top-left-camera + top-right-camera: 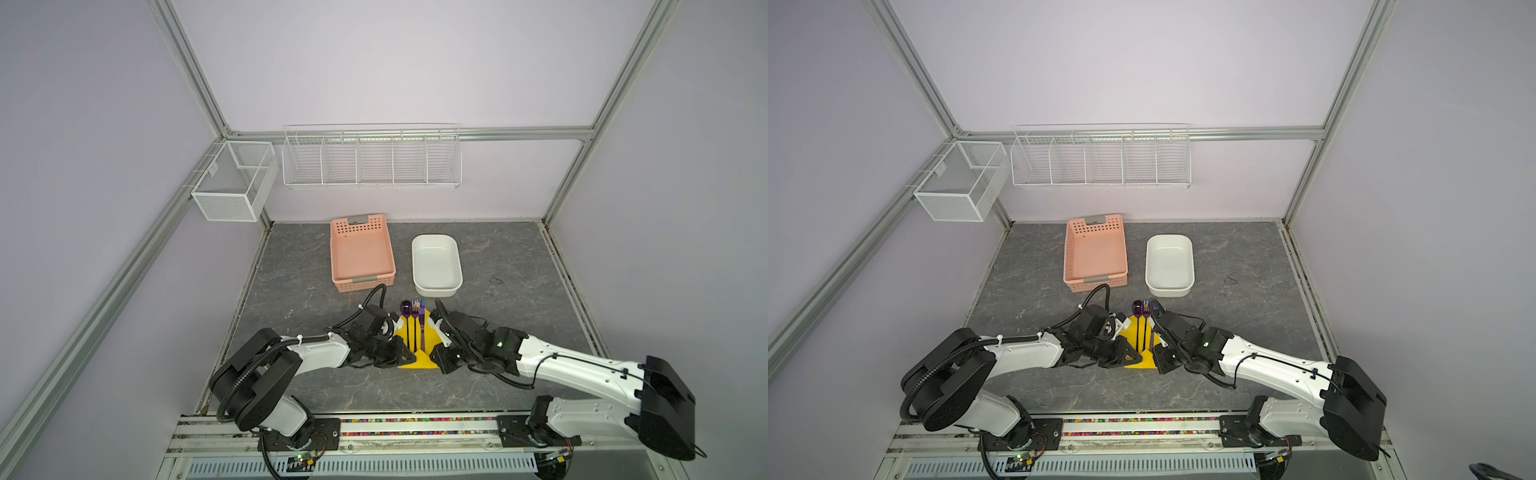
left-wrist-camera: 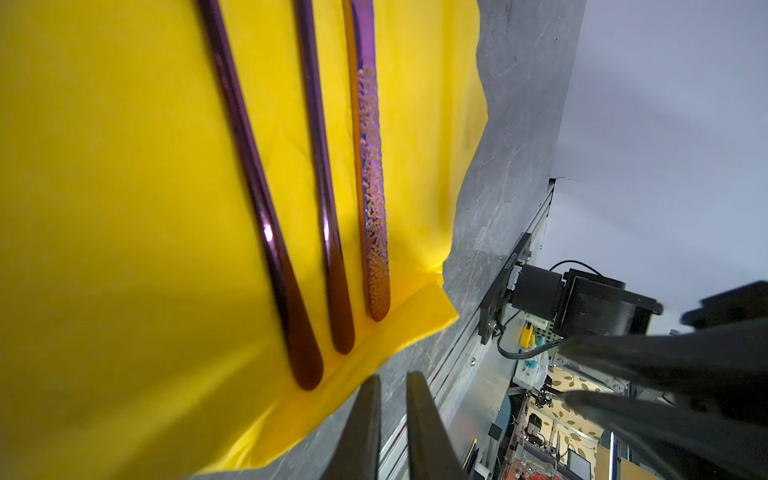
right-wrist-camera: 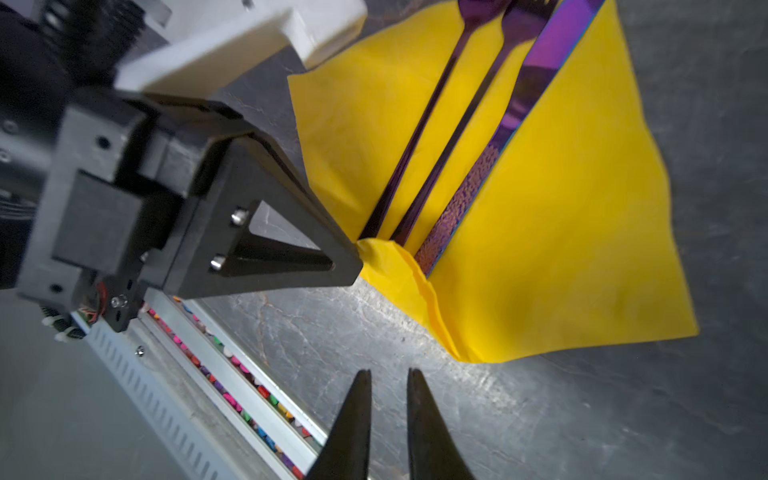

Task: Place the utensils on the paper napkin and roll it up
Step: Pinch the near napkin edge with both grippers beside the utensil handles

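The yellow paper napkin [image 1: 419, 363] [image 1: 1140, 362] lies on the grey table near the front, and its near edge is creased into a small fold [image 3: 419, 291]. The utensils [image 1: 415, 328] rest side by side along it: spoon [image 1: 405, 309], fork [image 1: 415, 306] and knife [image 1: 422, 318], heads at the far end. Their handle ends [image 2: 307, 365] stop just short of the fold. My left gripper [image 2: 392, 376] [image 1: 409, 356] sits at the napkin's near-left edge, jaws a narrow slit apart and empty. My right gripper [image 3: 388, 372] [image 1: 434, 358] hovers by the near-right edge, also narrowly open and empty.
A pink perforated basket [image 1: 361, 286] and a white oblong tub [image 1: 436, 290] stand behind the napkin. Wire racks [image 1: 370, 166] hang on the back wall. A rail with coloured beads [image 3: 249, 378] runs along the table's front edge, close to both grippers.
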Tool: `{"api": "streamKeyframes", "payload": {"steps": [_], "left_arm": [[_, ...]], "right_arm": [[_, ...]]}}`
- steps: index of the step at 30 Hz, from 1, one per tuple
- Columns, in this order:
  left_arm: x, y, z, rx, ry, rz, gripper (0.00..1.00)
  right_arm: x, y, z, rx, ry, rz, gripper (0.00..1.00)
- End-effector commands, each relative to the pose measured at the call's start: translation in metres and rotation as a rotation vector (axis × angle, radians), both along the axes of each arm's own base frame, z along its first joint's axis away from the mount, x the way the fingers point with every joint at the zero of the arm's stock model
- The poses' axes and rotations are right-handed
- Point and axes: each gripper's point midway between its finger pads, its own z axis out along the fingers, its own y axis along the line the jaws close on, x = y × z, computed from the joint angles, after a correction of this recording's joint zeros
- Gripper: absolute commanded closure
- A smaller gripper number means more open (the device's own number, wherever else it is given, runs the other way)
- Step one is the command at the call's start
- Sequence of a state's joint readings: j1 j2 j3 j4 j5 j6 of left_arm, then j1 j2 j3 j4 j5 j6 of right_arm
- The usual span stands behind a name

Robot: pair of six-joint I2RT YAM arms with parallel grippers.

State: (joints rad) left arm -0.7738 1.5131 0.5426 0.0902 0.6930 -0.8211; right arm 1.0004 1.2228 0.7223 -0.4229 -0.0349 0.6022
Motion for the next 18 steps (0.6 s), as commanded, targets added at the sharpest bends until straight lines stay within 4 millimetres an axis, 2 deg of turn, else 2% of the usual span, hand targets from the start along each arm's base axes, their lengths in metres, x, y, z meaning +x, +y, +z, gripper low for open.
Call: {"api": "streamKeyframes", "payload": {"steps": [1,5,9,14,18], "left_arm": [[0.008,-0.006,0.003,0.012,-0.028,0.001,0.87],[0.012,-0.007,0.004,0.022,-0.039,0.002,0.89],[0.02,-0.007,0.004,0.057,-0.064,0.01,0.91],[0.024,-0.01,0.004,0.067,-0.075,0.011,0.93],[0.02,-0.015,0.005,0.071,-0.073,-0.017,0.94]], "right_arm": [[-0.008,0.012,-0.004,0.134,0.141,-0.071,0.83],[-0.007,0.023,-0.016,0.162,0.231,-0.066,0.87],[0.002,0.022,-0.038,0.131,0.291,-0.117,0.93],[0.013,0.023,-0.053,0.134,0.329,-0.159,0.93],[0.017,0.025,-0.058,0.142,0.347,-0.168,0.93]]}}
